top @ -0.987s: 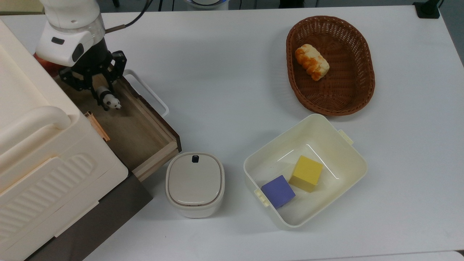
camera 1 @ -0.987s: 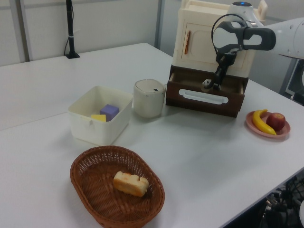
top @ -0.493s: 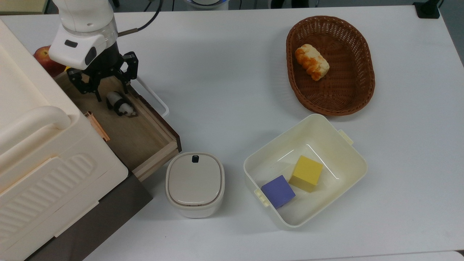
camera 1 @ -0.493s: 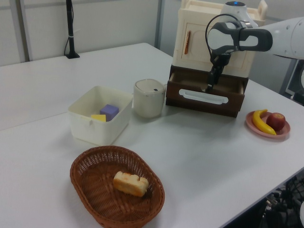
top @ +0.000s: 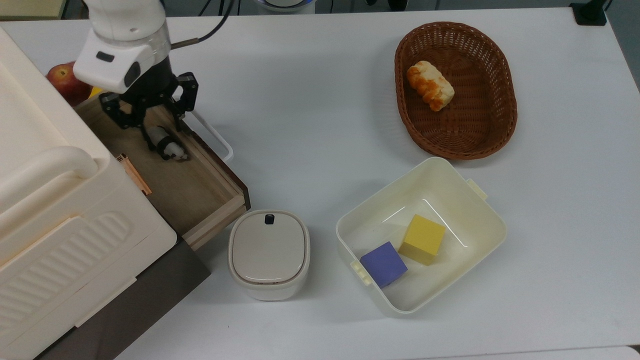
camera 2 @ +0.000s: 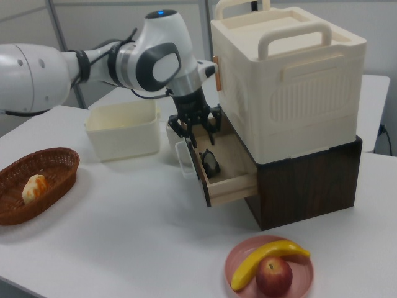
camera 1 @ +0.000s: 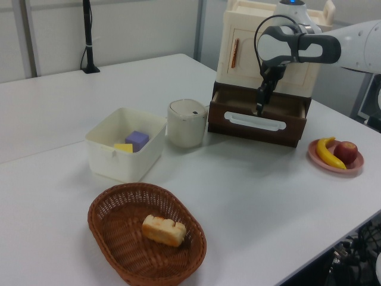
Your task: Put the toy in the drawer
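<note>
text: none legible | labels: none | brands: none | numbers: none

My workspace: white tabletop [top: 320,100], pale panelled walls [camera 1: 137,27] behind (black pole [camera 1: 88,36] at far edge).

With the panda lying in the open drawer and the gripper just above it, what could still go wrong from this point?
1. The open gripper hangs close over the toy; a sideways move could clip it.
2. In the right view the toy looks tipped against the front panel, so pushing the drawer shut may make it roll or shift.
3. The arm sits near the white loop handle and might snag it while leaving.
</note>
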Motion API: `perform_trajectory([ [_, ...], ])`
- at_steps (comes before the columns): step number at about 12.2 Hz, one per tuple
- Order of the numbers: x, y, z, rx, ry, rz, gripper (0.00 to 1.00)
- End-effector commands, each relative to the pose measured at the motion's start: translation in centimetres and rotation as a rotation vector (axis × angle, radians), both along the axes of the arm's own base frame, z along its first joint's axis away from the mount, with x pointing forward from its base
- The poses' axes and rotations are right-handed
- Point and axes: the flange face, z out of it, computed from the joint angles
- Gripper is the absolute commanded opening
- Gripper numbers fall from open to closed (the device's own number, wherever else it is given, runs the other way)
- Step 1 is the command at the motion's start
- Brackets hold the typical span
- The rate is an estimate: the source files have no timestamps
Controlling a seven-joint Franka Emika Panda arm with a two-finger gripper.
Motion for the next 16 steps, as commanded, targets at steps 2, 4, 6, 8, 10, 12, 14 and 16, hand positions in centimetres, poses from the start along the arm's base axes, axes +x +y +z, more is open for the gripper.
perform_trajectory([
  [2, -0.6, 3.5, 5.6, 0.006, -0.092, -0.003, 0.39],
  [4, -1.4, 8.0, 7.0, 0.032, -0.066, -0.038, 0.48],
  [6, -3.3, 11.6, 8.3, 0.050, -0.006, -0.158, 0.79],
  [8, -6.2, 17.0, 8.6, 0.044, 0.119, -0.350, 1.00],
  [10, -6.8, 19.7, 9.3, 0.064, 0.070, -0.564, 1.00],
  [12, -7.6, 19.7, 9.7, 0.089, -0.011, -0.613, 1.00],
  [14, -7.3, 18.2, 9.7, 0.088, -0.030, -0.550, 1.00],
  [16, -7.3, 16.9, 10.3, 0.105, -0.036, -0.566, 1.00],
])
